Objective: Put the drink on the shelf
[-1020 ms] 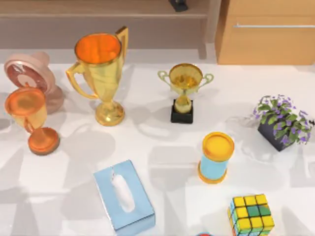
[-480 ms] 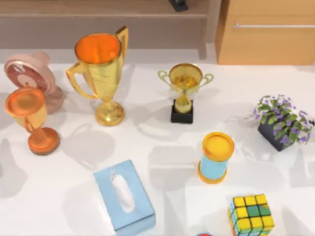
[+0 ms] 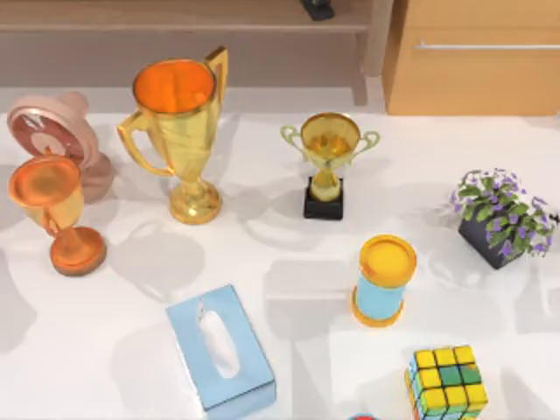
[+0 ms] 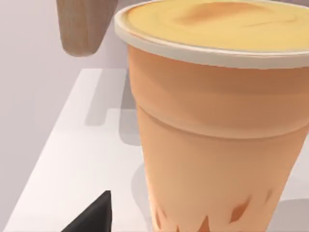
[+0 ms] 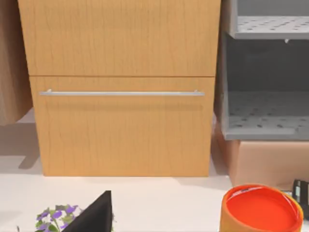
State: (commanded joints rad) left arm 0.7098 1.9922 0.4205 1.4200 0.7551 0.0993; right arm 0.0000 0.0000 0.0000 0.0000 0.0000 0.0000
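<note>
My left claw (image 4: 94, 215) hangs low and level, close up against the drink (image 4: 217, 135). I cannot tell whether it is spread or pressed together. The drink stands upright on the white counter (image 4: 72, 159), with a wooden post (image 4: 79, 24) of the shelf (image 3: 175, 22) beyond it. To grip well, I judge I should centre on the cup's body below the lid and squeeze evenly. My right claw (image 5: 94, 215) is parked facing the drawer cabinet (image 5: 120, 87).
</note>
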